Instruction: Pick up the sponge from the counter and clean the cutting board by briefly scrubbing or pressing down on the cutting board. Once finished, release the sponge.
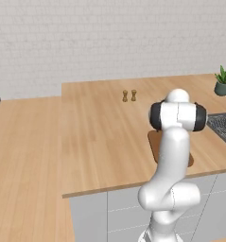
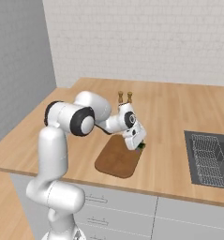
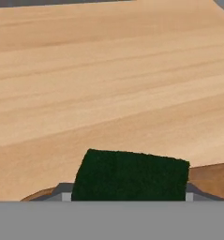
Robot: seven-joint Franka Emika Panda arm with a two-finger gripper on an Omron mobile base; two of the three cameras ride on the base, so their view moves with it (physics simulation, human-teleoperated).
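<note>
Jaws closed on the sponge (image 3: 131,174), dark green face toward the hand camera, finger tips at either side. Gripper (image 2: 140,145) low at the right edge of the cutting board (image 2: 117,159). Board lies on the counter (image 2: 169,117) near its front edge. Two shakers (image 2: 124,97) behind; sink (image 2: 209,158) at right.

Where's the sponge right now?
The sponge sits between the fingers of the gripper, above the right edge of the cutting board, between the two shakers and the sink in the right base view.
</note>
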